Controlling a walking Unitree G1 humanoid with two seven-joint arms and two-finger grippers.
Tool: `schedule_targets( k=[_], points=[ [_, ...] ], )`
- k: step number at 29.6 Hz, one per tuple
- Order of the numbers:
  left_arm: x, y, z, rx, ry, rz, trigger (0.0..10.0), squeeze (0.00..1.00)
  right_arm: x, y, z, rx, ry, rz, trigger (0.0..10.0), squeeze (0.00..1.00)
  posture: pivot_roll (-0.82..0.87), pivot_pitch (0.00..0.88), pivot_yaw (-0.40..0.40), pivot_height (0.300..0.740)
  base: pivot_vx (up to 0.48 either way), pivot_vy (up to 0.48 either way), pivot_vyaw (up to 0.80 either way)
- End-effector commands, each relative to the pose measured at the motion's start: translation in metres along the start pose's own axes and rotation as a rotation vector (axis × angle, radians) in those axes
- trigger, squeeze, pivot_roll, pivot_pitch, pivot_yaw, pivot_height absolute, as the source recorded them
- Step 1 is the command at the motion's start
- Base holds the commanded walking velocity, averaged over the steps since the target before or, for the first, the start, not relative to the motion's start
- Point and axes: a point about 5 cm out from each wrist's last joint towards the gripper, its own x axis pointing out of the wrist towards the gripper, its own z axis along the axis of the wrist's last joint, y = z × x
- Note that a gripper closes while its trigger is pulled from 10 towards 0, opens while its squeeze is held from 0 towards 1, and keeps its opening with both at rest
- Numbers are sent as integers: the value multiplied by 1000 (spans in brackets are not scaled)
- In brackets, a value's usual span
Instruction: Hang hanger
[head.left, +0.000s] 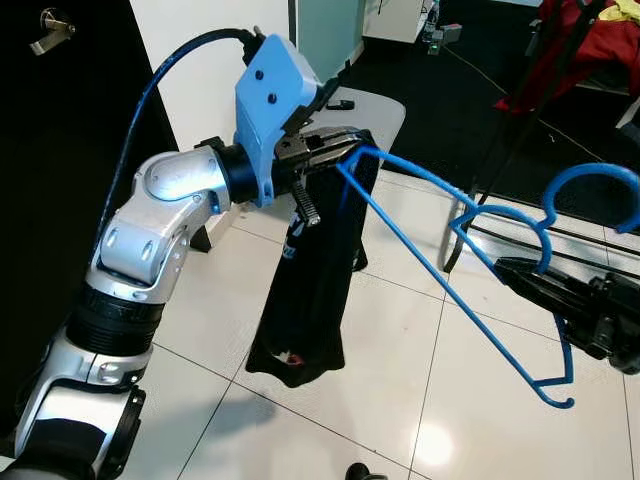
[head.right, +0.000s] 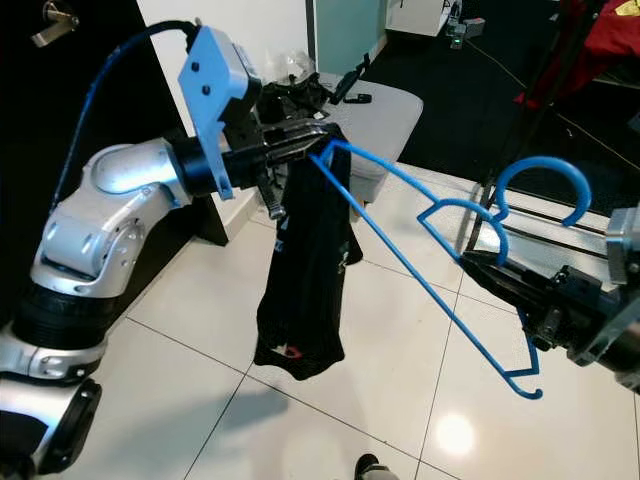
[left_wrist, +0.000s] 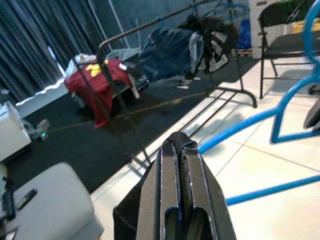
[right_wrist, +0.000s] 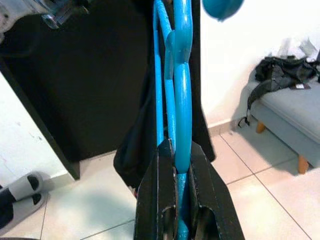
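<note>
My right tool (head.right: 478, 268) is clenched on the blue hanger (head.right: 420, 265) just below its hook, the frame running up between my fingers (right_wrist: 156, 190) in the wrist view. Across from it, my left tool (head.left: 325, 152) pinches only the black garment (head.left: 312, 290), which droops from there toward the floor (head.left: 400, 400) below my left tool. So the hanger is held in the air by my right tool alone, garment not yet on. Beyond my right tool stands a rack (left_wrist: 150, 30); as I judge it, the hook still has to reach its rail, so hanging is left.
</note>
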Motion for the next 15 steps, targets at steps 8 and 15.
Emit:
schedule_targets(
  k=[8, 15],
  points=[
    [-1, -9, 11, 17, -62, -65, 10000, 0, 2, -3, -7, -18, 61, -22, 10000, 0, -36, 193, 14, 740, 0, 0, 0],
    [-4, -3, 3, 34, -10, -44, 10000, 0, 1, -1, 1, -12, 15, 5, 10000, 0, -37, 193, 15, 740, 0, 0, 0]
  ],
)
